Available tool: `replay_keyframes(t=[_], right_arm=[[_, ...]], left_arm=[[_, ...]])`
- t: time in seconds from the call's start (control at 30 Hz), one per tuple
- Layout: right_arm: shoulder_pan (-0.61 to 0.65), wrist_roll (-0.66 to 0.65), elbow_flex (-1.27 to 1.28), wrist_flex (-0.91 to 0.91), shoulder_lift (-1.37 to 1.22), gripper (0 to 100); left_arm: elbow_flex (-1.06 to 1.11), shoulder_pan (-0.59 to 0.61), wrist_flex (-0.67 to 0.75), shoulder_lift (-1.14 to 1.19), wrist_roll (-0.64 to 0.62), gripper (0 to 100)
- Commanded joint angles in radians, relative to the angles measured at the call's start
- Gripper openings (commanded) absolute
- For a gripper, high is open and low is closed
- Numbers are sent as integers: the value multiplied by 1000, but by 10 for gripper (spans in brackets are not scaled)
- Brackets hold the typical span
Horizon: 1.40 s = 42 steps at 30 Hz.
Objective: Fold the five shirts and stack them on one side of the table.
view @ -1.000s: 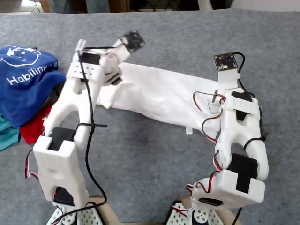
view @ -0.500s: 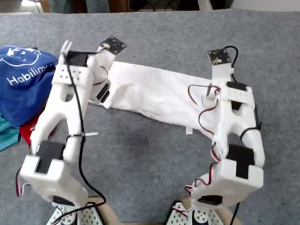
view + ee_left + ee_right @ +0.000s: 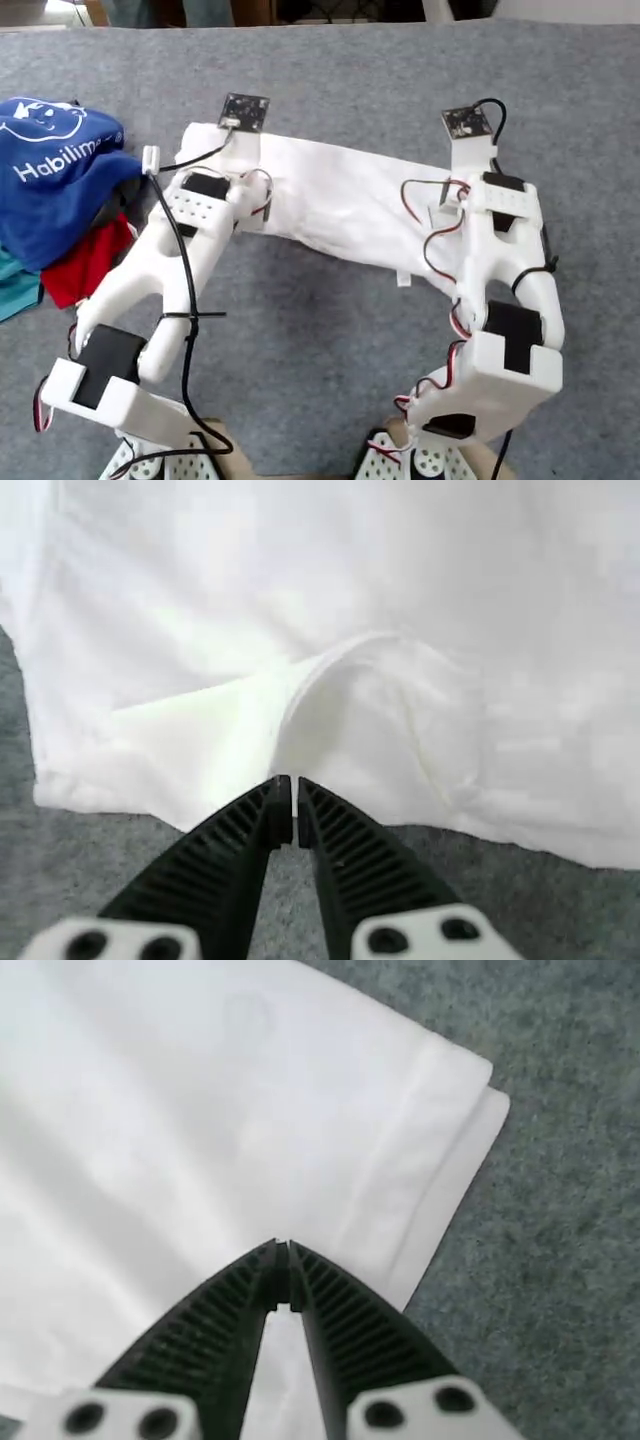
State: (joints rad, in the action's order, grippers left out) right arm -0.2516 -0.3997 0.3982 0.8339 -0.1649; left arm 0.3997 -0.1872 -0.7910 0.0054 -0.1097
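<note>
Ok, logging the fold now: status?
Left gripper, right gripper shut over white shirt. Shirt a long strip, mid-table. Blue shirt heaped beside left arm.

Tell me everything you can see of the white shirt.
The white shirt is thin, soft-looking cloth, folded into a long band lying flat on the grey table, slanting across its middle. It is lightly creased; a stitched hem with two layers shows at one end, and a small tag sticks out from the near edge. The left gripper and right gripper, both shut, sit over opposite ends; a ridge of cloth runs to the left one's tips.
</note>
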Motion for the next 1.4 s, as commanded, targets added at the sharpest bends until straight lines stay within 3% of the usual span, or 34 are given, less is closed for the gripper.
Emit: replay_keyframes(t=[0.0,0.17,0.4,0.6,0.83,1.07,1.37], right_arm=[[6,0,-38,2,4,16],[2,0,-39,2,4,16],[2,0,-39,2,4,16],[2,-2,-39,2,4,16],[2,-2,-36,-12,4,16],[2,-2,-36,-12,2,16],[2,-2,-36,-12,2,16]], left_arm=[[-2,36,34,-37,-14,42],[-7,42,31,40,-15,43],[-71,-25,-91,58,-75,41],[-105,5,-101,46,-101,39],[-148,-13,-258,-41,-103,39],[-58,-58,-149,14,-112,39],[-96,77,23,141,-138,39]])
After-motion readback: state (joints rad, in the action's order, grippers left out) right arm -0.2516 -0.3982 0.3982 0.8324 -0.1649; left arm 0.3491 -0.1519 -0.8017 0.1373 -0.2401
